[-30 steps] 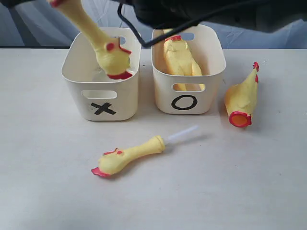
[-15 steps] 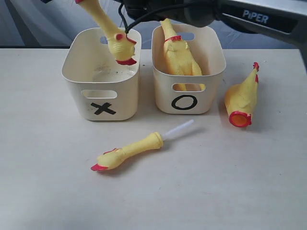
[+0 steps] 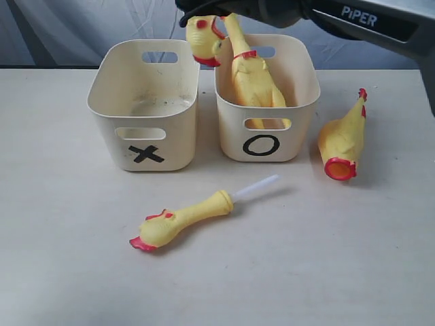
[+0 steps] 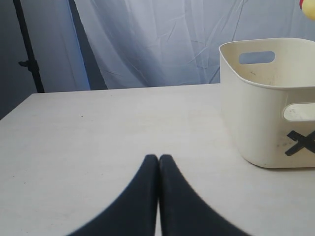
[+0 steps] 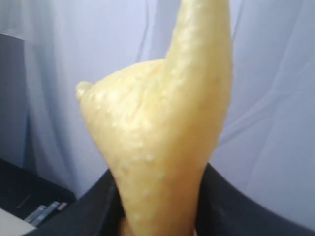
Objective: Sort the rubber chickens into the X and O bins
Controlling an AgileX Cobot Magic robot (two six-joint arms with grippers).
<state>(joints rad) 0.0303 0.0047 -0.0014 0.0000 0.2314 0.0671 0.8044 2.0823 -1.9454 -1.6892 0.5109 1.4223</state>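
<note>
Right gripper [image 5: 162,216] clamps a rubber chicken [image 3: 204,37] — head dangling above the O bin [image 3: 234,136] rim, beside a second chicken [image 3: 255,78] inside it; left gripper [image 4: 158,164] pressed closed, empty.

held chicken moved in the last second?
Yes. The held chicken went right, from over the X bin to the left rim of the O bin.

Two cream tubs stand side by side: the X bin [image 3: 115,146] on the left, the O bin [image 3: 299,129] on the right. A whole chicken [image 3: 257,85] leans upright inside the O bin. The raised chicken [image 3: 204,37] hangs head-down over their adjoining rims. A head-and-neck piece [image 3: 178,223] with a white tube [image 3: 255,188] lies on the surface before the bins. The body piece [image 3: 342,139], its red-ringed open end forward, lies right of the O bin.
</note>
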